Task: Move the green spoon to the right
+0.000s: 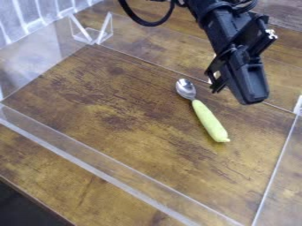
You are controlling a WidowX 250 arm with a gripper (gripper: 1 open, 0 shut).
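The green spoon [206, 111] lies flat on the wooden table, its metal bowl [185, 88] pointing up-left and its yellow-green handle [211, 121] running down-right. My black gripper [218, 78] hangs just right of the spoon's bowl, above the table. Its jaws are open with nothing between them. It does not touch the spoon.
A clear acrylic wall [141, 189] frames the wooden table [106, 106] along the front, and another [278, 168] rises at the right. A small clear stand [90, 32] sits at the back left. A black cable [147, 18] loops behind the arm.
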